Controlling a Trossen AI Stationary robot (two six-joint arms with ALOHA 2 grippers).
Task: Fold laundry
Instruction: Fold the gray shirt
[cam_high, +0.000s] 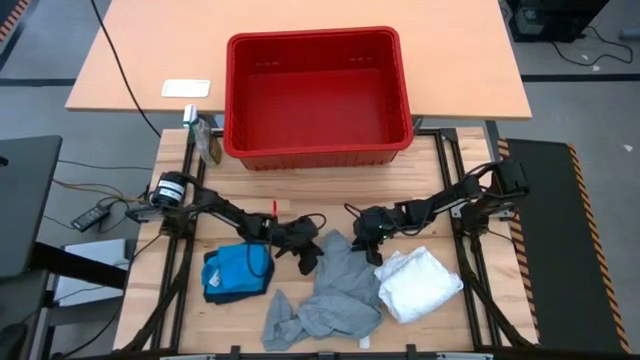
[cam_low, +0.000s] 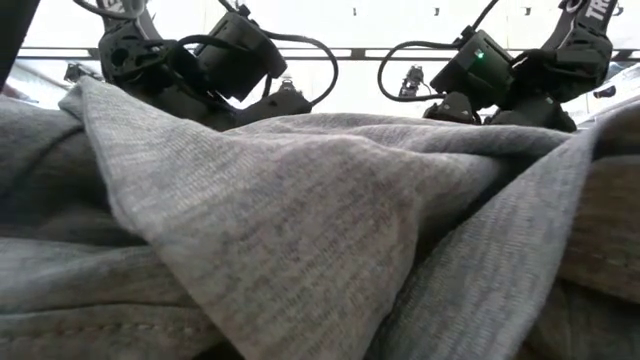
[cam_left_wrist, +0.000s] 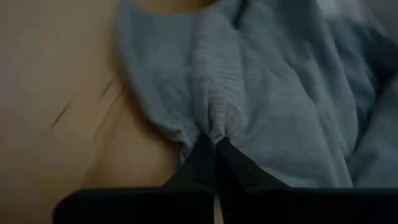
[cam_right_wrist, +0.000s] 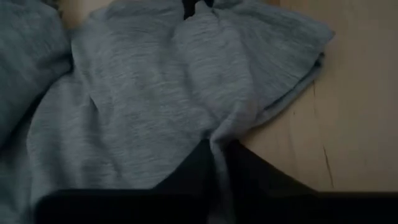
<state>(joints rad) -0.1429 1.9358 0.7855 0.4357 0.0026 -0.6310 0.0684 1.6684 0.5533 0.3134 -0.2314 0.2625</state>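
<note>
Grey garment (cam_high: 335, 290) crumpled lower centre of high view. Left gripper (cam_left_wrist: 214, 140) and right gripper (cam_right_wrist: 217, 146) each pinch its upper edge (cloth bunched between closed fingers). Lift evenly, spread apart, keep tension.

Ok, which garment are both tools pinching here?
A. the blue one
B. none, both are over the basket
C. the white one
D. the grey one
D: each wrist view shows its tool, left tool and right tool, shut on a fold of the grey garment; the white and blue ones lie untouched beside it.
</note>
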